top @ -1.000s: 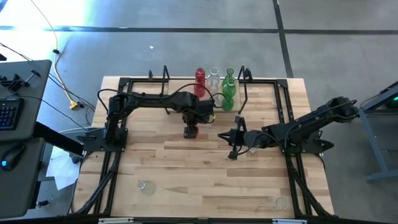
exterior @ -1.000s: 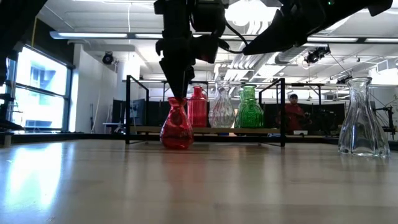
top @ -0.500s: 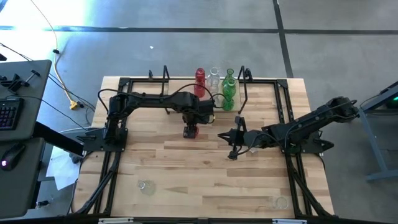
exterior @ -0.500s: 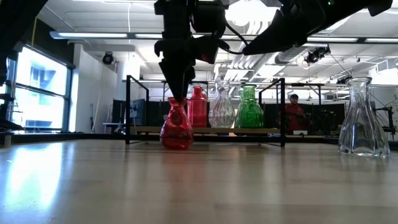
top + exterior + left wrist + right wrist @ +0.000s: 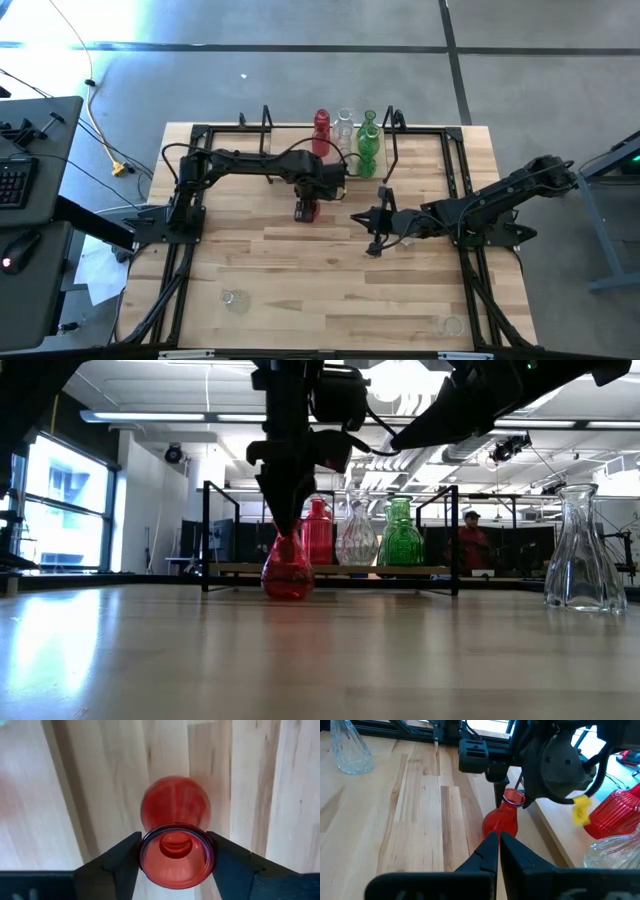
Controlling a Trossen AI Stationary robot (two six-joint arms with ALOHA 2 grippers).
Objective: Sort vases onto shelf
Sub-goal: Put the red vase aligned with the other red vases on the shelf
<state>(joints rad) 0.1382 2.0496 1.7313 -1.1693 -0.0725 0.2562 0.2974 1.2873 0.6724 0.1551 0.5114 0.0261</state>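
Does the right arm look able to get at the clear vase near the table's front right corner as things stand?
Probably yes. The right hand hangs shut and empty mid-table, and only bare tabletop lies between it and the clear vase. The left hand, shut on the red vase, is well clear.

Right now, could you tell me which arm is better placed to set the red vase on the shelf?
The left. Its gripper is shut on the red vase beside the shelf; the right gripper holds nothing.

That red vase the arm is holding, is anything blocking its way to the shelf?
Nothing visible does. The left gripper grips the red vase just before the shelf, whose near edge looks open there.
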